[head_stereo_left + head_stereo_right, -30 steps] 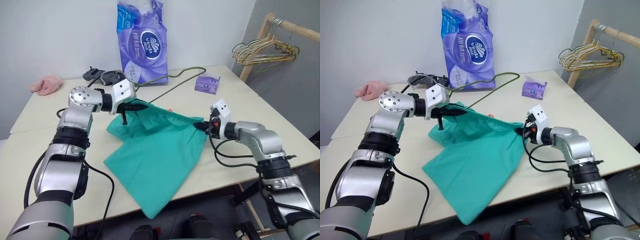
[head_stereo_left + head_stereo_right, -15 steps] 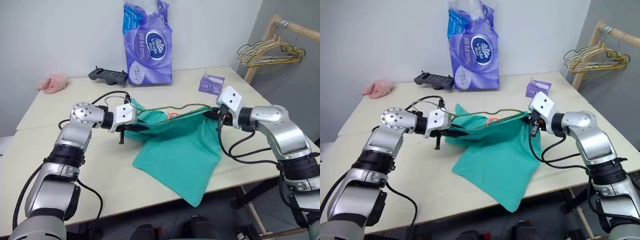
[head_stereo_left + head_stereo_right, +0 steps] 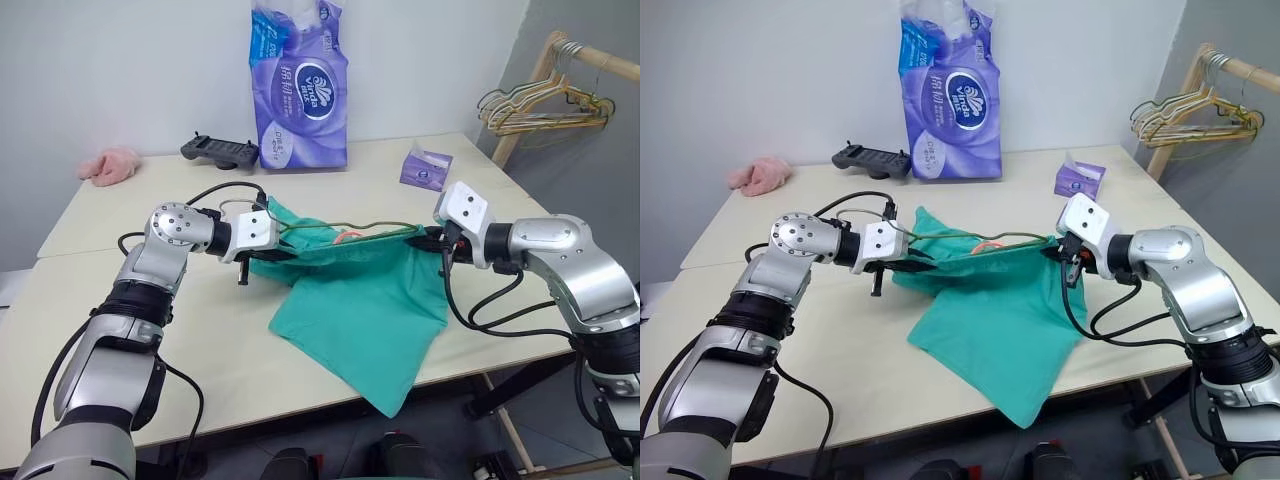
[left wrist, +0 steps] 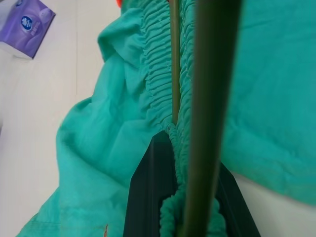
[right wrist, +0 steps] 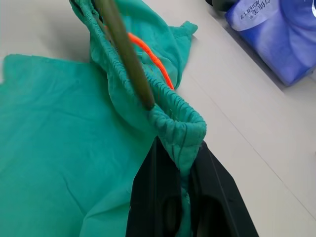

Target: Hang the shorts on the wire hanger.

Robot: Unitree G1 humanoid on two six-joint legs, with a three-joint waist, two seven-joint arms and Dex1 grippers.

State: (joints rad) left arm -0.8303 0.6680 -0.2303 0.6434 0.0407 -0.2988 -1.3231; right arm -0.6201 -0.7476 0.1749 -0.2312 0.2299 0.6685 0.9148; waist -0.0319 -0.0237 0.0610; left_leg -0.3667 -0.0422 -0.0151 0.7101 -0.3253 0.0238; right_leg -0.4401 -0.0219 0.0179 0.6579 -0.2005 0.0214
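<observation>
1. Two grippers, both clamped tight. The left gripper point(image 3: 268, 256) pinches one end of the gathered waistband of the shorts point(image 3: 365, 305); the left wrist view shows its black fingers point(image 4: 150, 197) closed on the bunched elastic with the wire hanger point(image 3: 350, 227) running between them.
2. The right gripper point(image 3: 437, 243) pinches the other end of the waistband; the right wrist view shows the folded band caught between its fingers point(image 5: 163, 197), with the wire ending in the fold just above.
3. The waistband is stretched between the two grippers, raised above the table point(image 3: 120, 300). The hanger wire runs along it from one gripper to the other.
4. The rest of the shorts slopes down from the band onto the table top; the lowest corner hangs over the near edge.
5. An orange cord point(image 5: 148, 59) shows at the waistband opening.
6. Containers: a purple tissue pack point(image 3: 298, 85) stands upright at the table's back edge, white tissue showing through the clear top of the wrapper. A small purple tissue box point(image 3: 424, 166) sits back right, with a white tissue poking out.
7. Hard to make out: the hanger's hook; which part of the wire lies inside the cloth.
8. Also on the table: a black controller point(image 3: 218, 152) and a pink cloth point(image 3: 110, 164), back left. A bunch of hangers point(image 3: 535, 105) hangs on a wooden rail, right.
</observation>
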